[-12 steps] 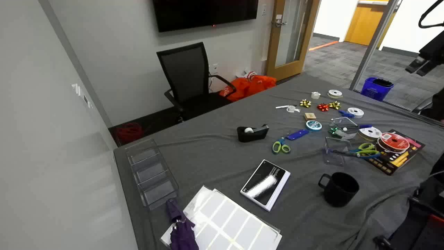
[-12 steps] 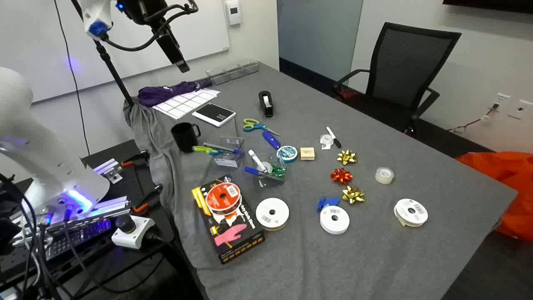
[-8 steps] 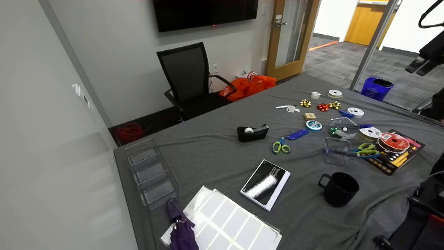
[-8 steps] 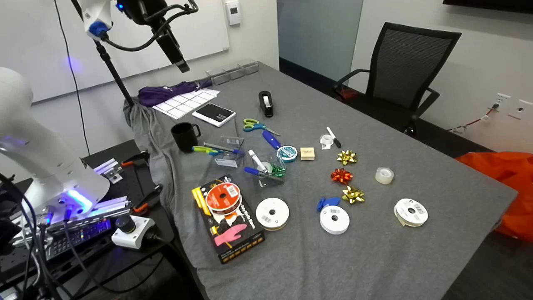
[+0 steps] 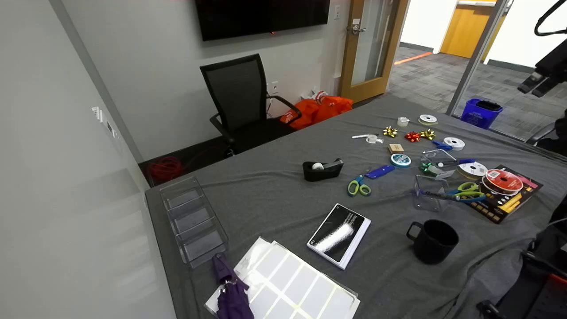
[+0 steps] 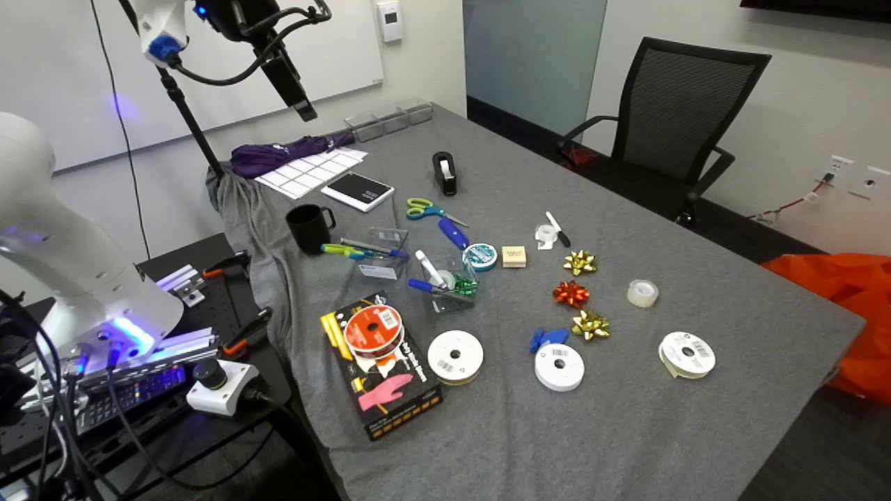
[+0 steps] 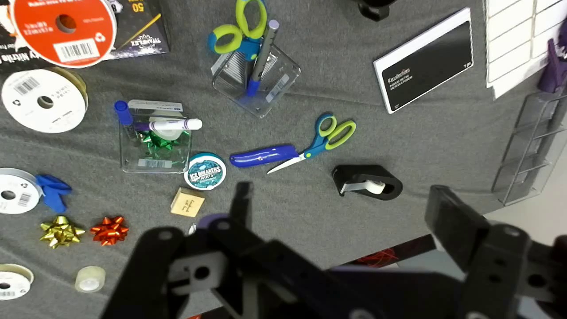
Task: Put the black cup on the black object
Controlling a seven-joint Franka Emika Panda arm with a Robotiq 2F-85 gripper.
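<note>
Overhead, one gripper [image 7: 340,199] gaped wide, holding nothing; table [image 5: 266,199] bore two scissors [image 7: 313,148], one black mug [image 5: 433,246] upright near one black-topped box [image 5: 337,231].

In an exterior view, the black cup [image 6: 308,229] stands upright on the gray cloth [image 6: 612,424], near the black-faced slab [image 6: 358,190]. The gripper [image 6: 305,111] hangs in the air, apart from both. A red spool [image 6: 369,339] lies on a black box [image 6: 416,409].
</note>
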